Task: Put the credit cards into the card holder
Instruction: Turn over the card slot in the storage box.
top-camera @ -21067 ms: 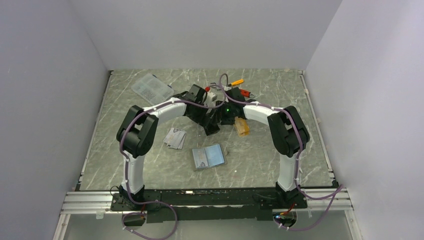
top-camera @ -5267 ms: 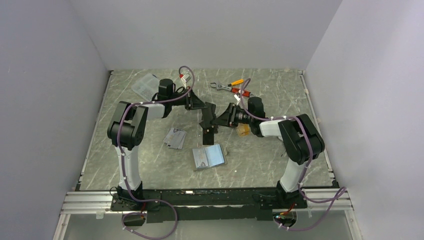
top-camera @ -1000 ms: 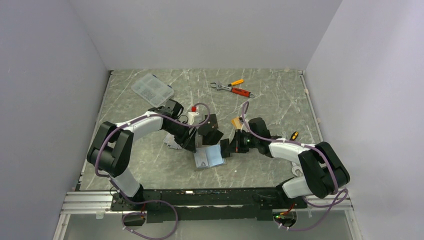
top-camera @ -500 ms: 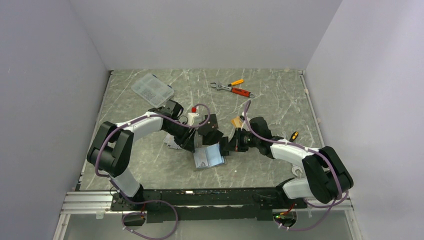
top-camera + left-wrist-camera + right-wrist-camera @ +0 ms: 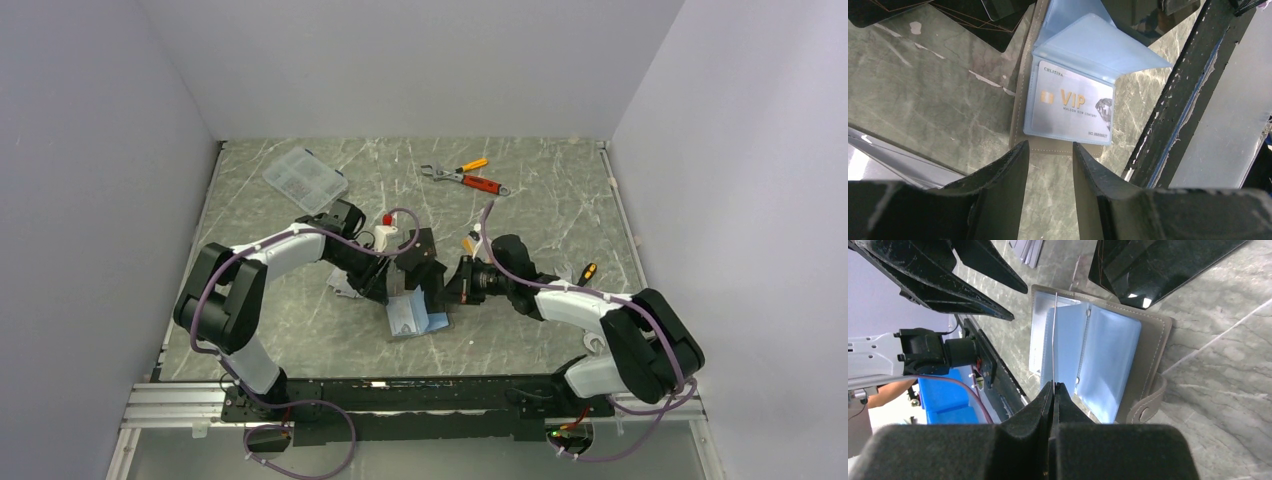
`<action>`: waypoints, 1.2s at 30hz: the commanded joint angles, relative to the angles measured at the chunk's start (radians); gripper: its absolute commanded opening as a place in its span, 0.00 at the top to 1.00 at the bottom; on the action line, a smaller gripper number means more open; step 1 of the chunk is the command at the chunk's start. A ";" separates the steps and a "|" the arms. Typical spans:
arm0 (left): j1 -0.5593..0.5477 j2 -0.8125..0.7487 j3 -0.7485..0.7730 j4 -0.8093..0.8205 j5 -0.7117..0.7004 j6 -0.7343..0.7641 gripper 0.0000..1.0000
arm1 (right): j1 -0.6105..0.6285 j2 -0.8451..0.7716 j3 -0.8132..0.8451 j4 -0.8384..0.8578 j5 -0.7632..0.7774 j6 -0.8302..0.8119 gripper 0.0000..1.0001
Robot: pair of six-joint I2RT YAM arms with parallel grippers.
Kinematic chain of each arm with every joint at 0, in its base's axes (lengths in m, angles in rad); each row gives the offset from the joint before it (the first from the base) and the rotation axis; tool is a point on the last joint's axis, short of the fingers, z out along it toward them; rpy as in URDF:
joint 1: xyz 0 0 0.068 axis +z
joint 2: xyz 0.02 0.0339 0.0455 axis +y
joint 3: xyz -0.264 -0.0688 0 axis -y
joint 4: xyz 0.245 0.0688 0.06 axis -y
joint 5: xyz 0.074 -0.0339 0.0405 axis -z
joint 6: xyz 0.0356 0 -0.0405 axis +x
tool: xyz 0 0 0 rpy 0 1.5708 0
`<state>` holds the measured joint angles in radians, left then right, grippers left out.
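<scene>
The taupe card holder lies open on the marble, its blue sleeves up. One sleeve holds a silvery VIP card. My right gripper is shut on the free edge of a thin blue sleeve page and holds it raised. My left gripper hovers open over the holder's edge, with that edge between the jaws. Black cards lie beside the holder. An orange card lies behind my right wrist.
A stack of grey cards lies left of the holder, mostly under my left arm. A clear compartment box and orange-handled tools sit at the back. The black rail of the table's near edge runs close by.
My right gripper has moved over the holder and a blue sleeve page now stands raised. My left jaws have narrowed. The left arm has moved toward the holder.
</scene>
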<state>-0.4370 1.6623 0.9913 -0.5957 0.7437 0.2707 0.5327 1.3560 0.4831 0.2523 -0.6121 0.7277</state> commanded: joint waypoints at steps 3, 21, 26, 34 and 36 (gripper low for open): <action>0.015 -0.022 0.025 -0.023 0.021 0.077 0.58 | 0.025 0.030 0.005 0.089 -0.026 0.031 1.00; -0.042 -0.065 0.088 -0.074 0.013 0.328 0.59 | 0.098 0.222 0.090 0.119 -0.091 0.004 1.00; -0.103 -0.064 0.082 -0.047 -0.031 0.357 0.60 | 0.099 0.230 0.098 0.062 -0.089 -0.027 1.00; -0.211 -0.048 0.016 -0.003 -0.172 0.439 0.61 | 0.061 0.247 0.079 0.064 -0.119 -0.031 1.00; -0.227 -0.044 -0.004 0.004 -0.206 0.453 0.62 | 0.059 0.261 0.079 0.076 -0.130 -0.026 1.00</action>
<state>-0.6399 1.6146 1.0237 -0.6201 0.6189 0.6586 0.5991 1.5974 0.5552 0.2867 -0.7086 0.7105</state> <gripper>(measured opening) 0.391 0.010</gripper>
